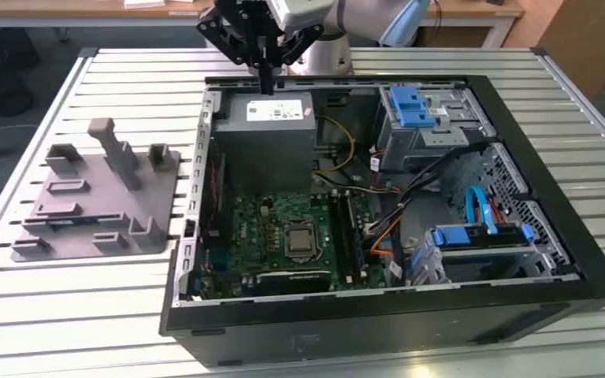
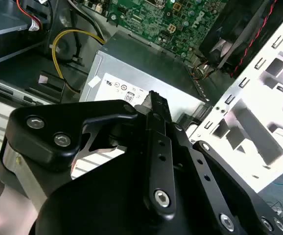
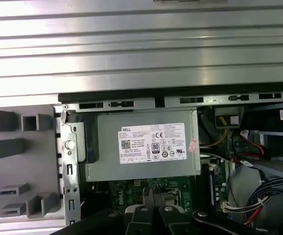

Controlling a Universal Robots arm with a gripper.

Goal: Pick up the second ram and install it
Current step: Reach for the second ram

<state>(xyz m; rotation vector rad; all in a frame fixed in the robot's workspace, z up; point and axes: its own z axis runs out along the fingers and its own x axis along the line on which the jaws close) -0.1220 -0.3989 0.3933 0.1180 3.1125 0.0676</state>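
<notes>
- Exterior view: we see the gripper [image 1: 268,89] at upper mid frame, fingers clenched together w/ nothing between, tip just above the power supply [image 1: 265,118] in the PC case [image 1: 387,319]. The ram [image 1: 66,223], a thin bluish strip, lies in the grey rack [image 1: 108,201] at the exterior view's left, well apart.
- Second wrist view: fingers [image 2: 157,137] pressed together over the power supply.
- First wrist view: gripper tip near the circuit board [image 3: 117,193], rack beside the case.

A robotics workshop: a computer case [image 1: 581,272] is lying open on a slatted metal bench [image 1: 82,315] under the jaws of the gripper [image 1: 267,88], wooden desks [image 1: 471,11] standing beyond.
</notes>
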